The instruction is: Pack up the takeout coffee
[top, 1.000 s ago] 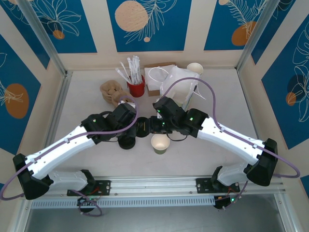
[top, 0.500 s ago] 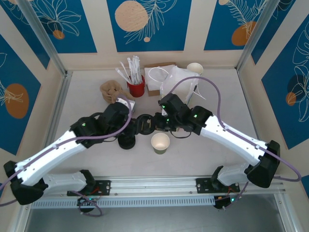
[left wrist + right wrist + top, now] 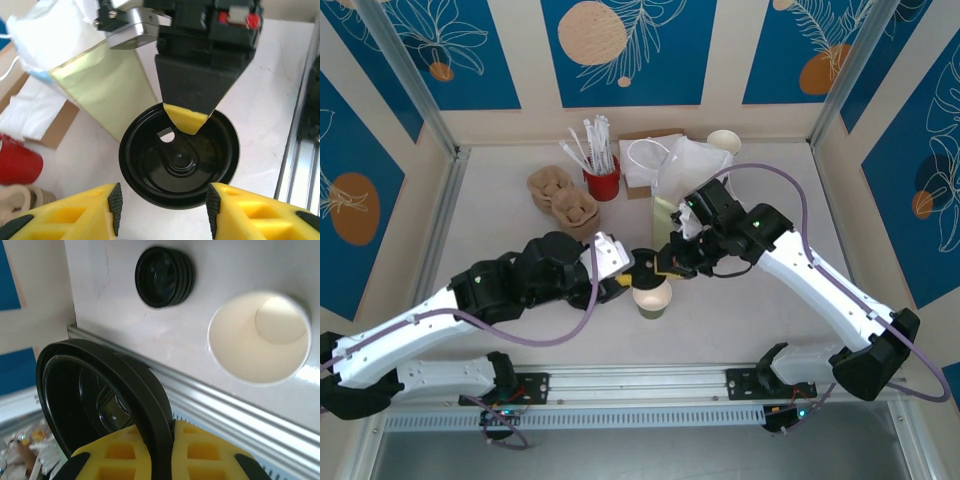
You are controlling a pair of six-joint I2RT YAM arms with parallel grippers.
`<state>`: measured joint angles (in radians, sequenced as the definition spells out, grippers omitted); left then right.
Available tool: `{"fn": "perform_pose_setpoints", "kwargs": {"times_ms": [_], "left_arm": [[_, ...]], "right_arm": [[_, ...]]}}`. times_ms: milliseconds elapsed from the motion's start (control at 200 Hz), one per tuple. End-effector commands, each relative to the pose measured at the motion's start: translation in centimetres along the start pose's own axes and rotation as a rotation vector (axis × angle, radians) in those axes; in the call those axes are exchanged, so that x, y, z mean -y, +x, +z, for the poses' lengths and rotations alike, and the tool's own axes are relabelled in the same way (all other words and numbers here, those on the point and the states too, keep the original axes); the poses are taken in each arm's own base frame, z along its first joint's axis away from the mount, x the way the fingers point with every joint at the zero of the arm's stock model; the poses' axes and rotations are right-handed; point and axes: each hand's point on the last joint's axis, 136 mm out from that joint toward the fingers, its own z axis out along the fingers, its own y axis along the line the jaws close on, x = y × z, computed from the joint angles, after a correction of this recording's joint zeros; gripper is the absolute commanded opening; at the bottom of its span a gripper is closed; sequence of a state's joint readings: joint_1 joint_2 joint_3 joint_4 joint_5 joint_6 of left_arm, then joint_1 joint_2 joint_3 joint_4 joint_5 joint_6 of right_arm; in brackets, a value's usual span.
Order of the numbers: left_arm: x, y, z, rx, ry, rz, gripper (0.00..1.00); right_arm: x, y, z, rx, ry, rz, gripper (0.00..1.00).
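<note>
Coffee cup (image 3: 652, 297) open, empty; lid (image 3: 95, 390) in right pincer (image 3: 162, 440).

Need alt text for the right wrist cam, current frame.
The right gripper pinches the rim of a black plastic lid, held edge-on close to the camera. On the table beyond it stand an open, empty paper cup and a short stack of black lids, set apart from each other, with a metal rail running along the table edge.
</note>
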<state>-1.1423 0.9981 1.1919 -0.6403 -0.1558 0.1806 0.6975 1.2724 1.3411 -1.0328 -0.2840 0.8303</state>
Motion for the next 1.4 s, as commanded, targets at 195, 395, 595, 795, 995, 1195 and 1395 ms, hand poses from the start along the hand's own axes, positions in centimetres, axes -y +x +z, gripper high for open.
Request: {"fn": "perform_pose_setpoints", "kwargs": {"times_ms": [195, 395, 595, 795, 995, 1195, 1395], "left_arm": [[3.2, -0.5, -0.7, 0.161, 0.126, 0.459, 0.68], [4.0, 0.0, 0.1, 0.142, 0.174, 0.535, 0.68], [3.5, -0.4, 0.8, 0.135, 0.144, 0.527, 0.51], [4.2, -0.1, 0.7, 0.173, 0.165, 0.567, 0.52], [5.0, 0.6, 0.3, 0.18, 0.205, 0.602, 0.59], [5.2, 0.4, 0.8, 0.175, 0.219, 0.595, 0.52], [5.7, 0.2, 1.3, 0.179, 0.247, 0.583, 0.4]], "right_arm": [[0.4, 4.6, -1.4, -0.195, -0.072, 0.042, 0.0], [0.5, 5.1, -1.4, -0.217, -0.085, 0.043, 0.0], [0.3, 5.4, -1.3, -0.244, -0.114, 0.034, 0.0], [0.3, 5.5, -1.2, -0.248, -0.12, 0.035, 0.0], [0.2, 5.6, -1.2, -0.253, -0.136, 0.039, 0.0], [0.2, 5.6, -1.1, -0.262, -0.142, 0.04, 0.0], [0.1, 5.7, -0.9, -0.27, -0.146, 0.039, 0.0]]}}
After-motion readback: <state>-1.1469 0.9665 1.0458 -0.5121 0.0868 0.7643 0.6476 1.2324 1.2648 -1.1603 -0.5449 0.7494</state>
